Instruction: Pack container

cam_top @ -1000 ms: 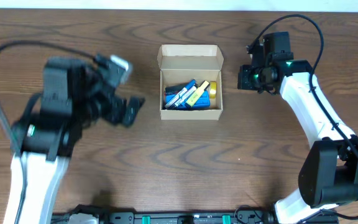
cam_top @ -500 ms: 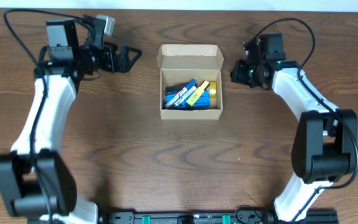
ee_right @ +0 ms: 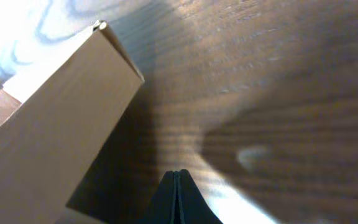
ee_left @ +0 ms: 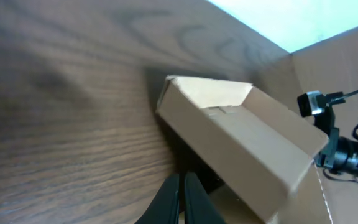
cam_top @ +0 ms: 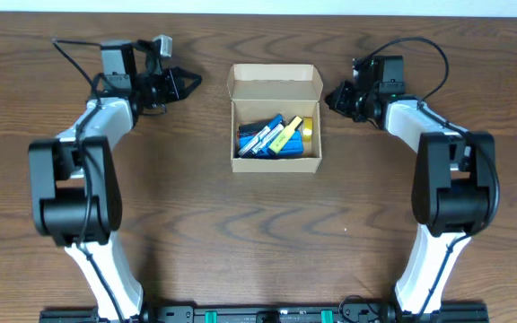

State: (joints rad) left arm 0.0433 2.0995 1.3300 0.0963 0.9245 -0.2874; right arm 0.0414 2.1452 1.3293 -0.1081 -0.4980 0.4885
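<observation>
The container (cam_top: 275, 163) is a tan cardboard box at the table's middle back, its flap lid (cam_top: 275, 85) standing open at the far side. Several blue and yellow pens (cam_top: 272, 136) lie inside. My left gripper (cam_top: 193, 82) is shut and empty, a short way left of the lid, pointing at it. My right gripper (cam_top: 331, 97) is shut and empty, just right of the box's far corner. In the left wrist view the container (ee_left: 247, 149) fills the right side beyond the closed left gripper (ee_left: 183, 178). The right wrist view has the container's wall (ee_right: 48, 137) left of the closed right gripper (ee_right: 176, 175).
Both arms reach along the back of the dark wooden table (cam_top: 258, 242). The table's far edge (cam_top: 258, 13) meets a pale wall just behind the box. The right arm's camera and cable (ee_left: 334, 130) appear past the box in the left wrist view.
My left arm swung from the left middle up to the back, beside the box's lid, and its gripper shut. My right gripper edged left toward the box's far corner.
</observation>
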